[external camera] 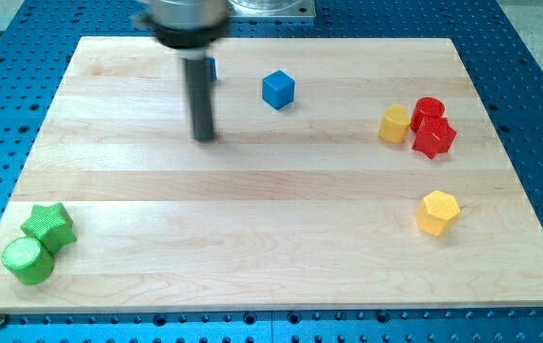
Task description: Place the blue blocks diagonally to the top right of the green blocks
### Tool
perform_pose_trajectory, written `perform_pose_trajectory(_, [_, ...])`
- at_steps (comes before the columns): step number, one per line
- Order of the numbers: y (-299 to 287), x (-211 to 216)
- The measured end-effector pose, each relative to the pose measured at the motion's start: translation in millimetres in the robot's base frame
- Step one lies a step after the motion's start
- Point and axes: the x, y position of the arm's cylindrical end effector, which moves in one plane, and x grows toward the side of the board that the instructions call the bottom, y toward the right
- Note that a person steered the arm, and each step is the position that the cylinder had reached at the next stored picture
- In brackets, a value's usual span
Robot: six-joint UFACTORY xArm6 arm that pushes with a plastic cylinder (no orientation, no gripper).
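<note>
My tip (203,136) rests on the table (252,238), no claw fitted, below a part-hidden blue block (211,69) and left of the blue cube (277,90).

blue cube (277,90) | green star (49,225) | green cylinder (28,260) | red blocks (432,128) | yellow blocks (437,211) | dark rod (200,100)

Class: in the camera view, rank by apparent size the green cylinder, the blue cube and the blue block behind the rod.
1. green cylinder, though it lies nearest the view's bottom, which may enlarge it.
2. blue cube.
3. blue block, mostly hidden by the rod, so its real size is unsure.
</note>
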Motion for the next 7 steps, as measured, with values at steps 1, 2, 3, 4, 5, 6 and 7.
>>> perform_pose_trajectory(1, [-44, -60])
perform_pose_trajectory(2, [-27, -102])
perform_pose_trajectory(3, [17, -97])
perform_pose_trajectory(4, [81, -68])
perform_pose_trajectory(5, [141, -33])
perform_pose_trajectory(6, [196, 0])
perform_pose_trajectory(7, [217, 21])
